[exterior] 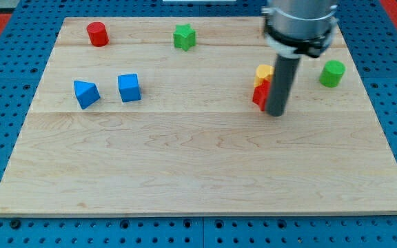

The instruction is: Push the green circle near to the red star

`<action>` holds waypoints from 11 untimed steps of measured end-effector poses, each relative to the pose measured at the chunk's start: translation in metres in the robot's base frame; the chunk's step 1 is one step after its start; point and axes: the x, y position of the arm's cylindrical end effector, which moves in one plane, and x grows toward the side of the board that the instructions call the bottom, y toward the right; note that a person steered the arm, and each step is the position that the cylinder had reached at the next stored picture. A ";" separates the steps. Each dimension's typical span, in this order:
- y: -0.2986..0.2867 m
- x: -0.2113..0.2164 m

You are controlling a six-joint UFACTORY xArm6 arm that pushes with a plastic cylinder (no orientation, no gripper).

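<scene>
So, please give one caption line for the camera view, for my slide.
My tip beside the red star, green circle apart at the view's right.

My tip [276, 113] against red star [260, 96]

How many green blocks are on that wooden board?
2. A green star sits near the view's top centre; a green circle sits at the view's right, beyond the rod. The rod may hide parts of other blocks.

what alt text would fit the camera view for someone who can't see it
My tip rests on a wooden board beside a red block and yellow block, with the green circle to the view's right. Farther left sit a green star, red cylinder and two blue blocks.
</scene>
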 end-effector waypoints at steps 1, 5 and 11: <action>0.029 -0.017; 0.155 -0.025; 0.015 -0.089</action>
